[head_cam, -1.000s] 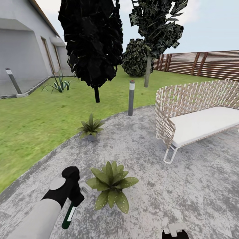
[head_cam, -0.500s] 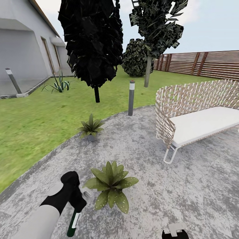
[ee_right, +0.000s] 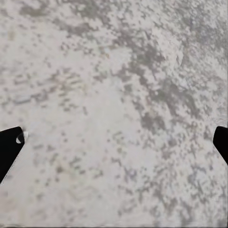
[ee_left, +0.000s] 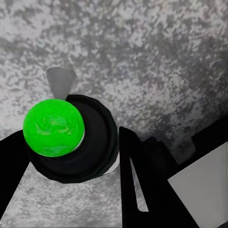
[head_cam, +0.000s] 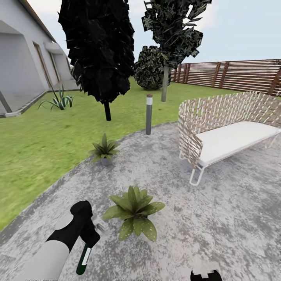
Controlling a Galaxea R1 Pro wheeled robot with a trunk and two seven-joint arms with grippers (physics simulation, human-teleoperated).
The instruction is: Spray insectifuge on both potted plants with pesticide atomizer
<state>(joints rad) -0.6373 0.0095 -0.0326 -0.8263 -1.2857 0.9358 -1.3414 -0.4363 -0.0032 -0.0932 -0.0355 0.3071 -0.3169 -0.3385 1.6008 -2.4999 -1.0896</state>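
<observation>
1. Left tool (head_cam: 89,242): it grips the pesticide atomizer (head_cam: 83,259). In the left wrist view, black fingers (ee_left: 142,180) flank the bottle, seen end-on with its green top (ee_left: 53,127) toward the camera.
2. Atomizer position: it hangs from the left tool above the grey paved patio (head_cam: 218,218), at the lower left of the head view. Its long axis runs roughly upright with a slight tilt, base downward, trigger head up inside the tool.
3. Right tool (head_cam: 205,274): it sits at the bottom edge of the head view. In the right wrist view, two dark fingertips (ee_right: 9,145) stand wide apart at opposite edges with bare paving between them, so it is spread wide and holds nothing.
4. Key relation: the near potted plant (head_cam: 134,212) lies just beside the left tool, on its right and slightly ahead. The left arm is the nearer arm and carries the sprayer. Judgement: the nozzle must face right, toward this rosette.
5. Count of potted plants: two. The far potted plant (head_cam: 103,150) stands well ahead, at the patio edge near the lawn (head_cam: 35,148).
6. Count of other items: one atomizer, two grey bollard lamps (head_cam: 148,114), one woven bench (head_cam: 226,134).
</observation>
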